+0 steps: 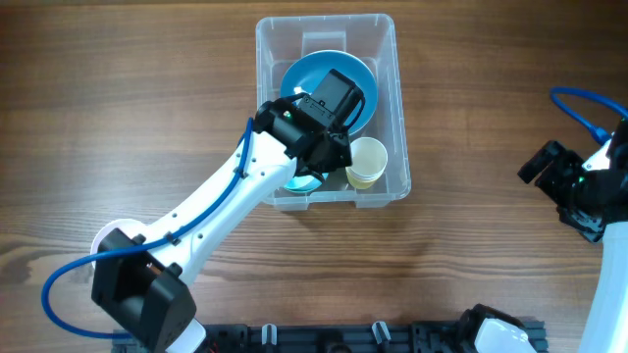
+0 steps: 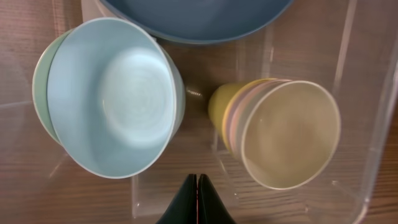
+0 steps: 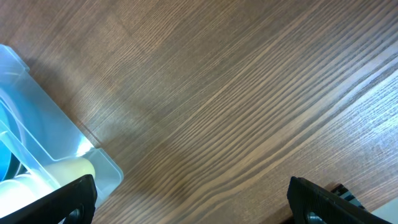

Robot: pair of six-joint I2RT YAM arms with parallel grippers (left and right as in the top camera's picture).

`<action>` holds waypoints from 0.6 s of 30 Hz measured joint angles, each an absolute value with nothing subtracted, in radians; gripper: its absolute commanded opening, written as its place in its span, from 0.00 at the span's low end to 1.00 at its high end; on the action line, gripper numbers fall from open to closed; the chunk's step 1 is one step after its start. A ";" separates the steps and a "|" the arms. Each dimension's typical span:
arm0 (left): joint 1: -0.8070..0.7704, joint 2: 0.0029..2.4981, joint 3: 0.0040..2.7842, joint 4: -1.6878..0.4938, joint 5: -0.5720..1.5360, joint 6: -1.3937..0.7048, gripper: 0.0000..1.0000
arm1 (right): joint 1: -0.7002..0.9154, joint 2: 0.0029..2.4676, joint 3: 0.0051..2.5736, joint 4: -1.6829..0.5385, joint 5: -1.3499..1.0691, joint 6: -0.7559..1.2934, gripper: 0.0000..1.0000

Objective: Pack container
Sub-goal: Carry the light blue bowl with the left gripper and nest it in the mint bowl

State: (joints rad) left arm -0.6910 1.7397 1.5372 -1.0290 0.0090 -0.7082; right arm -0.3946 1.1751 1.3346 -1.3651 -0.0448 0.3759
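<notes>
Bulk of the left arm [image 1: 221,201] hides part of the container [image 1: 388,59]; left gripper [image 2: 197,200] pressed together, right gripper [image 3: 193,202] spread, tips in view.

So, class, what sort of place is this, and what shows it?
Probably a robotics test bench: a left arm and a right arm stand at a wood-grain table, with a clear container of bowls and stacked cups.

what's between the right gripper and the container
Only bare wooden table separates the right gripper and the container, shown clearly in the overhead view.
</notes>
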 measured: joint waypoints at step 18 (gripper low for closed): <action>-0.651 1.842 1.537 -1.034 -0.018 -0.708 0.04 | -0.395 1.175 1.335 -1.369 -0.045 0.376 1.00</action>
